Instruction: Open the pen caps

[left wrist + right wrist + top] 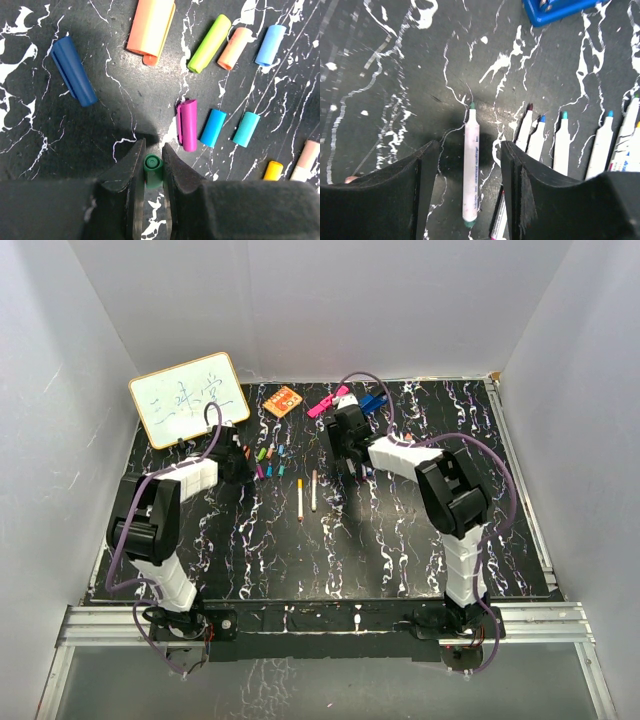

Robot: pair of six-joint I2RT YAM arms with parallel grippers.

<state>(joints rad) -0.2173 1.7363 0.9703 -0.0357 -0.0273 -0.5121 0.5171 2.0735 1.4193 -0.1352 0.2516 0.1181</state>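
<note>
**Left end effector pinches a green cap; right one stands open over a bare pen**

In the left wrist view, the left end effector (152, 152) has its jaws drawn almost together on a green cap (153, 170). The cap sits end-on between the two black fingers (125, 172), pressed from both sides. Other caps lie loose on the black marbled bench (40, 130) beyond it. A magenta cap (187, 125) is nearest, with a sky-blue cap (213, 128) and a teal cap (246, 129) in a row beside it, close but apart. Farther out lie a lime cap (210, 43), a peach cap (235, 48) and a pale blue cap (271, 45). A dark blue cap (73, 71) lies well off to the left, a larger orange cap (150, 27) at the top edge, and a yellow cap (273, 171) at the lower right.

In the right wrist view, the right end effector (469, 150) is open, its jaws well apart and gripping nothing. A white pen (470, 170) with a bare green tip lies flat on the bench between them, touching neither finger. Just to its right is a row of uncapped pens (562, 145), side by side, with dark red, blue and teal tips. A blue tool (555, 7) shows at the top edge.

From overhead, both arms reach toward the far half of the bench — the left over the cluster of caps, the right near the blue tool. Two pens (306, 495) lie by themselves between the arms. A whiteboard (188, 398) with writing stands at the far left, and an orange card (283, 400) lies beside it.
</note>
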